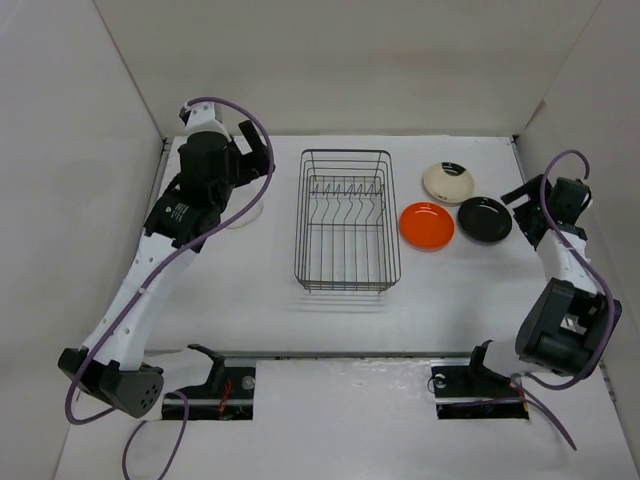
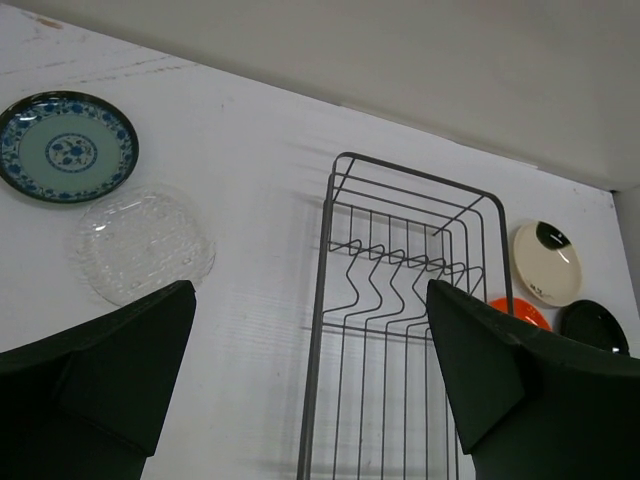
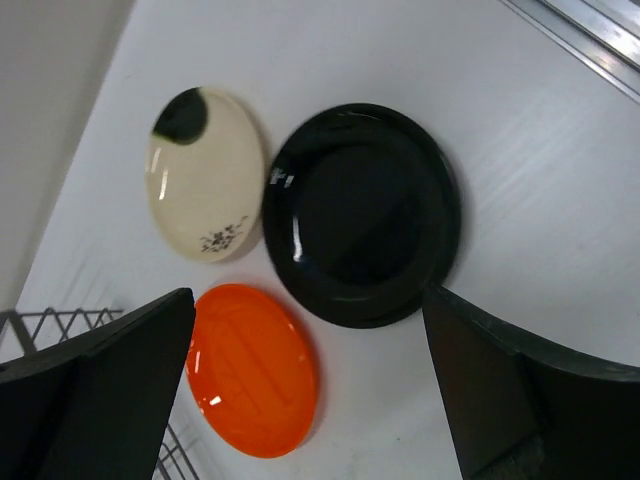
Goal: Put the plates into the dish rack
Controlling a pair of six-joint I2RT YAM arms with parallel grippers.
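The dark wire dish rack (image 1: 300,220) stands mid-table with nothing in it. Right of it lie an orange plate (image 1: 426,225), a black plate (image 1: 485,219) and a cream plate with a dark mark (image 1: 448,182). My right gripper (image 1: 524,212) hovers open just right of the black plate (image 3: 362,213), with nothing between its fingers. My left gripper (image 1: 258,150) is open left of the rack (image 2: 315,320). In the left wrist view a teal patterned plate (image 2: 67,147) and a pale clear plate (image 2: 145,243) lie beyond it. From above, the left arm hides most of them.
White walls close in the table at the back and on both sides. The right wrist view shows the orange plate (image 3: 252,368) close to the rack's corner (image 3: 60,318), and the cream plate (image 3: 205,172) touching the black one's edge.
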